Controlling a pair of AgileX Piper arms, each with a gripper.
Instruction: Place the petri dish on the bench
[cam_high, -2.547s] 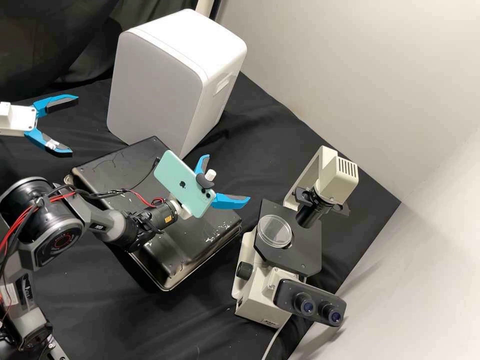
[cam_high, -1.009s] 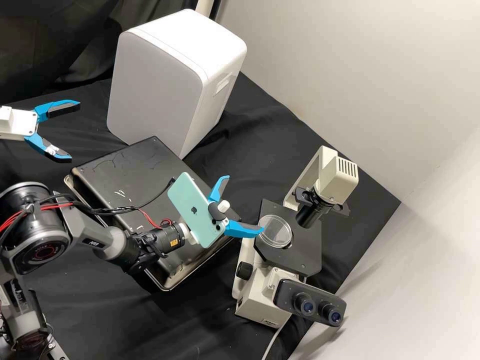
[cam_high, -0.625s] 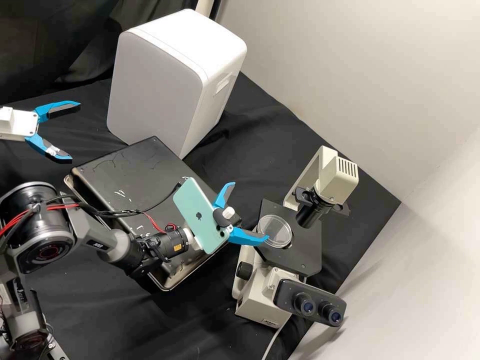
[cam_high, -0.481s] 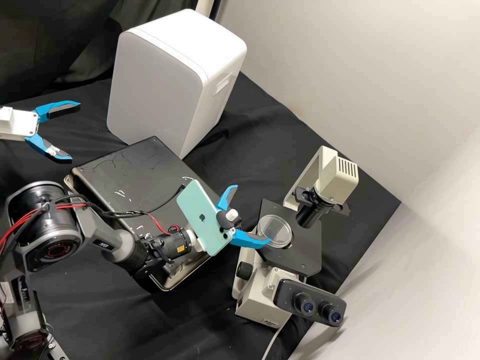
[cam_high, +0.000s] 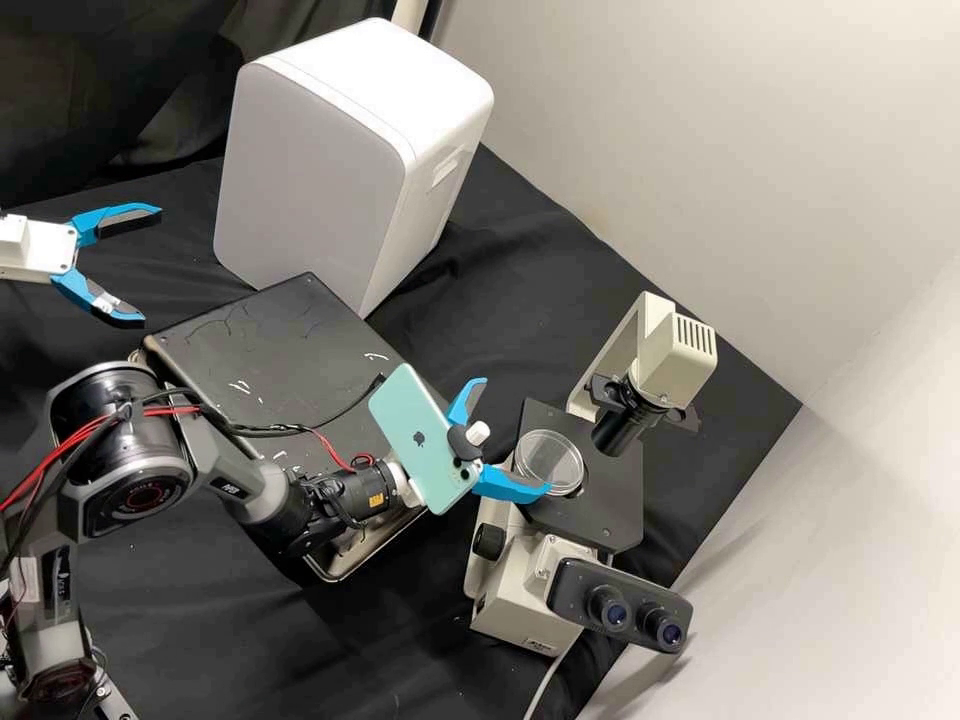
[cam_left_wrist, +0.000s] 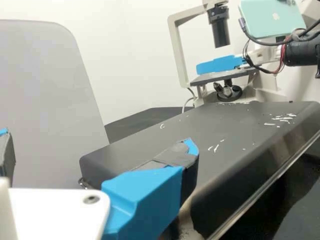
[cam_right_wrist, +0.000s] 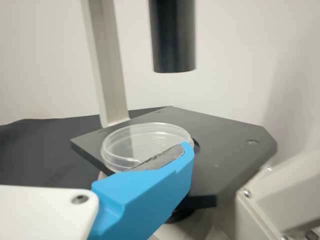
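Observation:
A clear petri dish (cam_high: 549, 462) sits on the black stage (cam_high: 600, 500) of a white microscope, under its dark condenser tube (cam_right_wrist: 172, 35). My right gripper (cam_high: 513, 436) is open right beside the dish on the tray side, one finger higher, the other level with the stage edge. In the right wrist view one of its fingers (cam_right_wrist: 150, 185) lies just in front of the petri dish (cam_right_wrist: 145, 142) rim; I cannot tell if they touch. My left gripper (cam_high: 147, 262) hangs open and holds nothing at the far left, above the bench.
A shallow black tray (cam_high: 270, 350) lies between the arms, with a tall white box (cam_high: 350, 150) behind it. The microscope's eyepieces (cam_high: 630, 610) point to the bench front. A mint-green phone (cam_high: 420, 450) rides on the right wrist. A pale wall borders the bench on the right.
The right arm has travelled from above the tray toward the microscope, bringing its open gripper up to the dish. The left gripper has hardly moved. The dish stays on the stage.

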